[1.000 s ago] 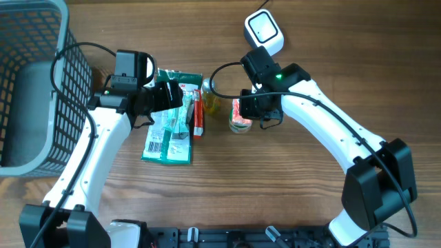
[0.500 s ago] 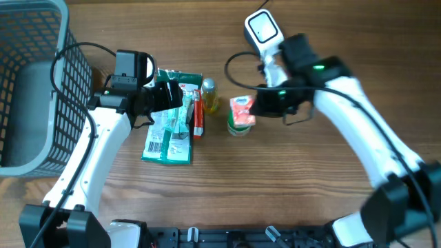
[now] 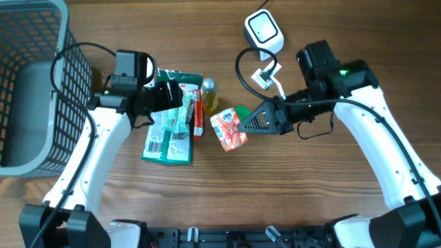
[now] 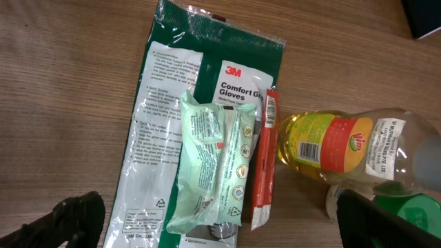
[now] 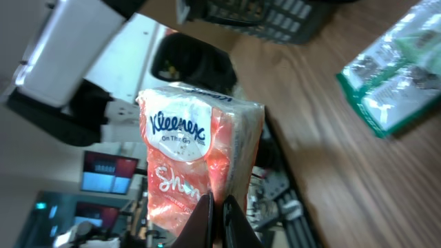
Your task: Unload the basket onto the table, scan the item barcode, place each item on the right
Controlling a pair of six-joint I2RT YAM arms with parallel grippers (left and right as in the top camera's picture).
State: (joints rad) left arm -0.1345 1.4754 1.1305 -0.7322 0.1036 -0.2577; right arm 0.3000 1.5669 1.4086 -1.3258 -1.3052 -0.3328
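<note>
A red-orange Kleenex tissue pack (image 3: pixel 227 129) hangs tilted above the table, and my right gripper (image 3: pixel 246 125) is shut on its edge from the right. In the right wrist view the pack (image 5: pixel 189 158) fills the middle, its thin edge pinched at my right gripper (image 5: pixel 217 213). No barcode shows on its visible faces. The white scanner (image 3: pixel 264 31) stands at the back, behind that arm. My left gripper (image 3: pixel 169 96) hovers open over the item pile; the wrist view shows this gripper (image 4: pixel 224 220) wide apart above a pale green wipes pack (image 4: pixel 210 165).
A green 3M gloves package (image 3: pixel 169 138) lies flat under the wipes, with a thin red packet (image 3: pixel 198 114) and a yellow oil bottle (image 3: pixel 209 95) beside it. A grey wire basket (image 3: pixel 27 89) fills the far left. A black cable (image 3: pixel 241 69) loops near the right arm.
My right gripper closed on the tissue pack, lifted it from beside the bottle and tilted it, while the arm swung out to the right. The left arm has not moved.
</note>
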